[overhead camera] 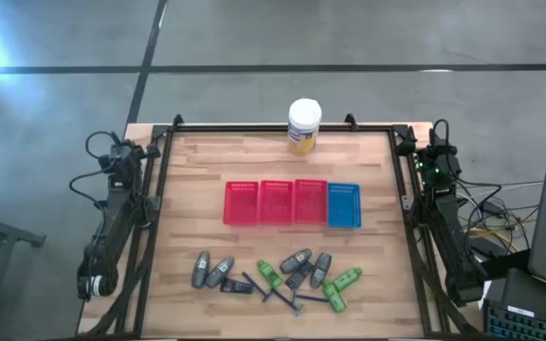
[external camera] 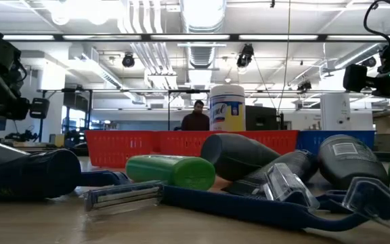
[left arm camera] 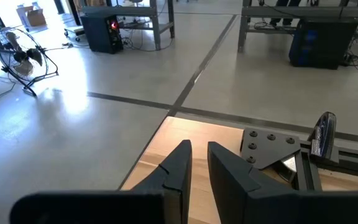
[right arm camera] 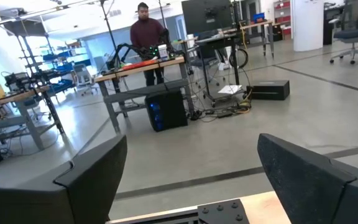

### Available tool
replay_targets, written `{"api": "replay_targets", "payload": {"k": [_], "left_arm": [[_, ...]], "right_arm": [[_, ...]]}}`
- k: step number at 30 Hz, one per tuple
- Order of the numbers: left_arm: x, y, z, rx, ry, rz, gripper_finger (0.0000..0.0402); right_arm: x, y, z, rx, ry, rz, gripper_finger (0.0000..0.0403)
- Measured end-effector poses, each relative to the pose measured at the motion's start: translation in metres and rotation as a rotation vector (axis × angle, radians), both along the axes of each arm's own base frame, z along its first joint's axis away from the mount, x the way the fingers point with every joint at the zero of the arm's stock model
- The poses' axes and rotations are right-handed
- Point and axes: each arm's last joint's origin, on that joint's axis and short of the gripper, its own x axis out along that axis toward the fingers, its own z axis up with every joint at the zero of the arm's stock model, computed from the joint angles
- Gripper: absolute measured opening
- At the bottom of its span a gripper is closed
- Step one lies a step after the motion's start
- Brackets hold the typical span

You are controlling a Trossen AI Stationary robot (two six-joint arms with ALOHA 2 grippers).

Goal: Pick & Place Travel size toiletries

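- The travel size toiletries (overhead camera: 278, 277) lie in a loose scatter on the wooden surface (overhead camera: 197, 161), on the near side of the basket row: grey tubes (overhead camera: 211, 272), green tubes (overhead camera: 341, 284), black razors (overhead camera: 287, 298).
- Three red baskets (overhead camera: 275, 202) and a blue basket (overhead camera: 344, 205) stand side by side in that row.
- A yellow canister (overhead camera: 304, 127) stands beyond the basket row, at the far edge.
- Left gripper (left arm camera: 196, 163) is left of the basket row, off the surface edge, fingers nearly together, holding nothing.
- Right gripper (right arm camera: 191, 180) is right of the basket row, fingers wide, empty.
- A person (right arm camera: 146, 37) stands at a bench behind.

The yellow canister (external camera: 227, 108) carries blue lettering on its label, too blurred to read. No other text, number or sign is legible anywhere.
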Motion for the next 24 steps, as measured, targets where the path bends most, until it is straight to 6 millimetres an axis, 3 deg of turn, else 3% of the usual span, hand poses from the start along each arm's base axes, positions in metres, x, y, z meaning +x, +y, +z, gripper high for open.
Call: {"api": "replay_targets", "payload": {"k": [20,22,24], "left_arm": [[0.0,0.0,0.0,0.0,0.0,0.0,0.0058],[0.0,0.0,0.0001,0.0,0.0,0.0,0.0058],[0.0,0.0,0.0001,0.0,0.0,0.0,0.0058]], "right_arm": [[0.0,0.0,0.0,0.0,-0.003,0.0,0.0297],[0.0,0.0,0.0002,0.0,-0.07,0.004,0.0292],[0.0001,0.0,0.0002,0.002,-0.28,0.017,0.0286]]}}
